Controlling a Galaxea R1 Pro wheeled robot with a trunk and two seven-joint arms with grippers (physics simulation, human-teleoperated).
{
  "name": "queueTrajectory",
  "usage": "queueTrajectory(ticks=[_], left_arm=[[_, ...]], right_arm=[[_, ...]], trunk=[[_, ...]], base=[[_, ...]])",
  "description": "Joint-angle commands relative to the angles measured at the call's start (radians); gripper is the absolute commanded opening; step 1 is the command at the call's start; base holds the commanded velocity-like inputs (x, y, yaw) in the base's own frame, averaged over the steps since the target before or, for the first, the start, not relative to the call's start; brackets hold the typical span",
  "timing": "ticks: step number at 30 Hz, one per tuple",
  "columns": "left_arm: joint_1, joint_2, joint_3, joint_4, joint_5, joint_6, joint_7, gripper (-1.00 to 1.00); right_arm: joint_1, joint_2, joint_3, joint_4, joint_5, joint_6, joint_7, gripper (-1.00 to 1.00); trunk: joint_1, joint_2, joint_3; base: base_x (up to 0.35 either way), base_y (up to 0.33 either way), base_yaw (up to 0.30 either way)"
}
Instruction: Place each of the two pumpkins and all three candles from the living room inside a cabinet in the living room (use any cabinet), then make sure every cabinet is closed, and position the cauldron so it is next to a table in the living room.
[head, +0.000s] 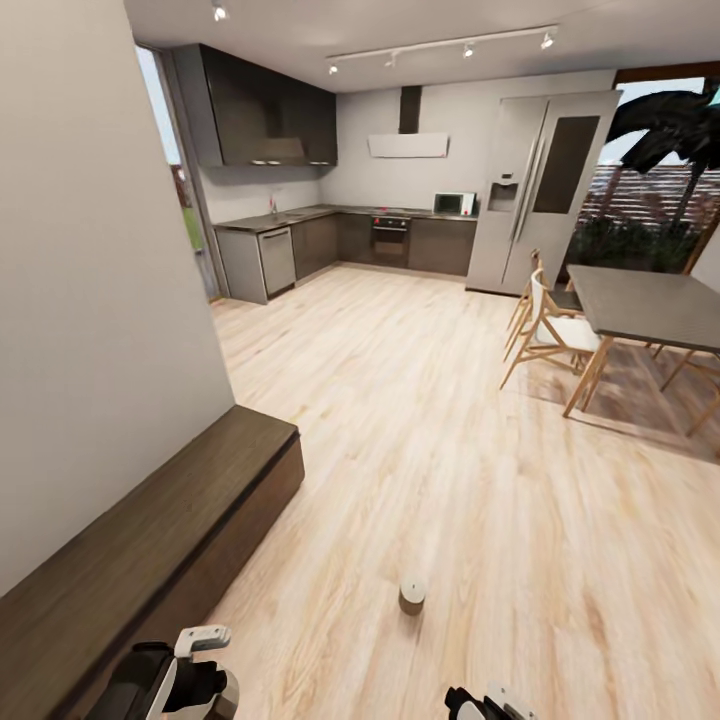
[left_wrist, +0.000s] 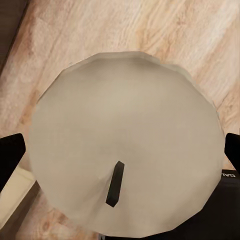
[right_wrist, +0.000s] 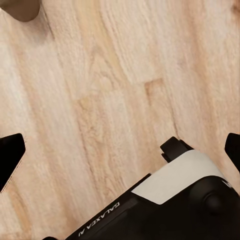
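Left gripper (left_wrist: 120, 150) is holding a candle (left_wrist: 125, 145): in the left wrist view its pale round top with a short dark wick sits between the two dark fingertips (left_wrist: 10, 155), one at each side, jaws spread about the candle's width. Wood floor (left_wrist: 165, 30) behind it.

Second candle (head: 412, 594) stands upright on the floor (head: 420, 420), near the bottom edge of the head view, between the two arms and a bit ahead of them. It is clear of the cabinet, out in open floor to its right. In the right wrist view a dark rounded bit at the corner (right_wrist: 20, 7) may be that candle, can't tell.

Cabinet (head: 150, 540) runs along the left wall (head: 90, 280), long, low, dark brown; the visible front face looks flush and shut.

Left arm (head: 175, 680) shows at the bottom edge, just beside the cabinet's near end. Right gripper (right_wrist: 120, 150): dark fingertips at both sides of the wrist view, wide apart, nothing between them, just floor and the robot's black-and-white body (right_wrist: 175, 200) below.

Further out: dining table (head: 650, 305) with wooden chairs (head: 550, 330) at right, well apart from the candle. Kitchen at the far end, with dark counter units (head: 330, 240), oven (head: 390, 238), microwave (head: 453, 203), hood (head: 407, 145) and fridge (head: 530, 190). Window with a plant (head: 670, 130) at far right.
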Motion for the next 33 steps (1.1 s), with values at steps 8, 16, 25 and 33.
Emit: queueTrajectory(ticks=[8,16,25,33], left_arm=[[0.000,0.000,0.000,0.000,0.000,0.000,0.000,-1.00],[0.000,0.001,-0.020,0.000,0.000,-0.001,0.000,-1.00],[0.000,0.001,-0.056,0.000,0.000,-0.001,0.001,-1.00],[0.000,0.002,-0.058,0.001,0.000,-0.001,0.001,-1.00]], right_arm=[[-0.001,0.001,0.008,0.001,0.002,0.000,0.000,1.00],[-0.001,0.001,0.009,0.001,0.002,0.000,0.000,1.00],[-0.001,0.002,0.009,0.001,0.002,0.001,0.000,1.00],[-0.001,0.003,0.010,0.001,0.002,0.002,0.000,1.00]], trunk=[[0.000,0.000,0.000],[0.000,0.000,0.000],[0.000,0.000,0.000],[0.000,0.000,0.000]], base=[[0.243,0.000,0.008],[0.241,0.000,0.000],[0.228,-0.034,0.007],[0.185,-0.118,0.226]])
